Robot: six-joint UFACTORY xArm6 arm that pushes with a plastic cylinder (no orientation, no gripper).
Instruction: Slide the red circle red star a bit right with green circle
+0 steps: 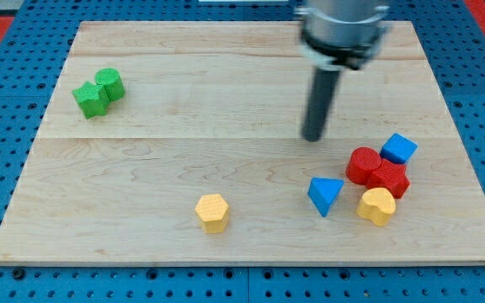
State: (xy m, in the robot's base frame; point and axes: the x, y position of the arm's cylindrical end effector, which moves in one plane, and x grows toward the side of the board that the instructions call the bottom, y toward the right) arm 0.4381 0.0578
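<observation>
A red circle (363, 164) and a red star (390, 178) sit touching each other at the view's right on the wooden board (183, 109). A green circle (110, 83) and a green star (90, 100) sit touching at the view's upper left. My tip (313, 136) is moving low over the board up and to the left of the red circle, a short gap away from it. It is far to the right of the green blocks.
A blue cube (399, 149) touches the red pair at its upper right. A yellow heart (377, 206) sits just below the red star. A blue triangle (325, 194) lies left of the heart. A yellow hexagon (213, 212) is at bottom centre.
</observation>
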